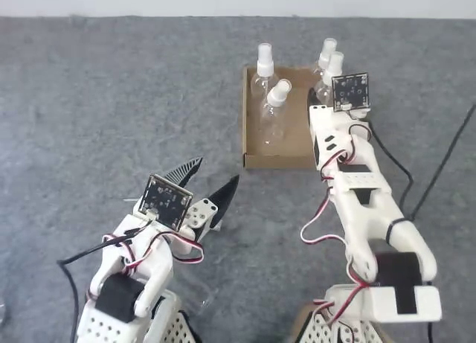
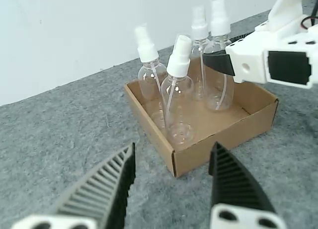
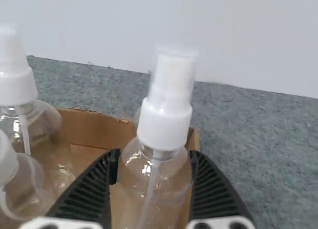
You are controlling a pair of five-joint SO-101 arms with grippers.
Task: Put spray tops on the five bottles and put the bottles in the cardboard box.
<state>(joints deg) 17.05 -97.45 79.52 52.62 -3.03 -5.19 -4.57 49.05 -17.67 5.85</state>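
Observation:
The cardboard box (image 1: pixel 246 120) stands at the back of the grey mat with several clear bottles upright in it, each with a white spray top. Two stand on its left side (image 1: pixel 265 69) (image 1: pixel 276 109); two more stand at its far right corner (image 1: pixel 328 53) (image 1: pixel 334 66). My right gripper (image 1: pixel 320 97) is over that corner, shut on a spray bottle (image 3: pixel 156 172) whose body sits between both black fingers (image 3: pixel 87 189). The left wrist view shows that gripper (image 2: pixel 223 65) against the bottle (image 2: pixel 218 87). My left gripper (image 1: pixel 208 181) is open over the mat, in front of the box (image 2: pixel 223 139) and to its left.
Grey mat (image 1: pixel 111 97) spreads wide to the left of the box. A white wall (image 3: pixel 198 30) rises close behind it. The right arm (image 1: pixel 364 202) stretches from the near edge up to the box. A black cable (image 1: pixel 439 172) runs along the right side.

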